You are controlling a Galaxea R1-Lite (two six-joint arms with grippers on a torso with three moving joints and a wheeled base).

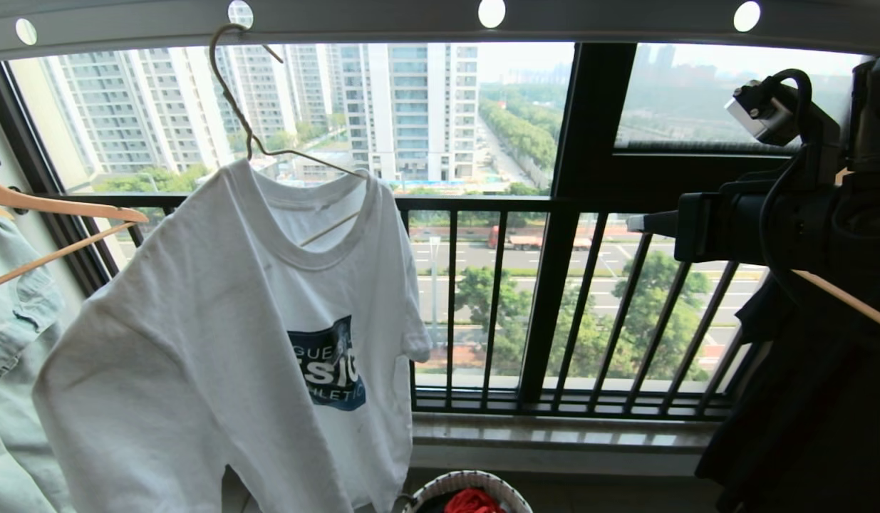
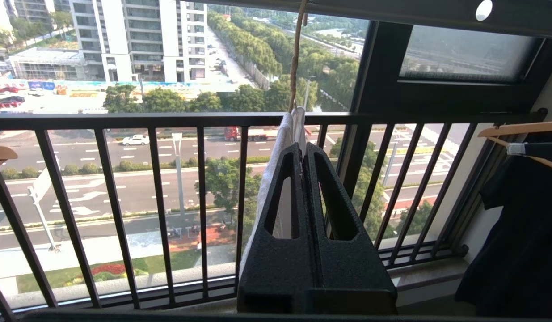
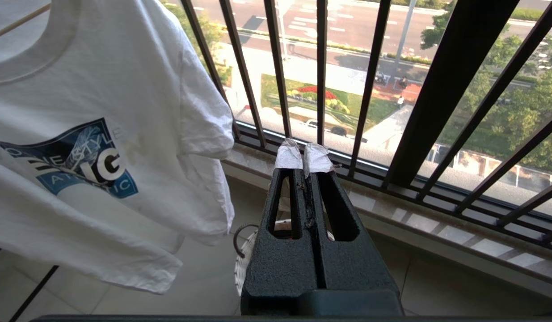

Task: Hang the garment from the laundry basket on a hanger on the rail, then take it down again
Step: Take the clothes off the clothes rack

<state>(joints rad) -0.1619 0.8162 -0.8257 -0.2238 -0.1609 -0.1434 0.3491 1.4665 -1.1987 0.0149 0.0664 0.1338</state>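
Note:
The garment (image 1: 219, 342), a white T-shirt with a dark blue logo, hangs on the thin wire hanger (image 1: 229, 92). The hanger's hook sits in a hole of the grey rail (image 1: 611, 21) overhead. In the left wrist view the garment (image 2: 290, 127) shows edge-on under the hanger (image 2: 295, 58), and my left gripper (image 2: 301, 146) is shut with the white cloth at its tips. That gripper is out of the head view. My right gripper (image 3: 303, 154) is shut and empty, level beside the garment (image 3: 124, 112), above the laundry basket (image 3: 245, 264). The basket's rim (image 1: 507, 491) shows at the bottom.
A pale denim garment (image 1: 12, 342) hangs on a wooden hanger (image 1: 62, 206) at the left. A black garment (image 1: 803, 406) hangs at the right behind my right arm (image 1: 767, 214). The black window railing (image 1: 554, 206) runs behind everything. A red cloth (image 1: 472, 502) lies in the basket.

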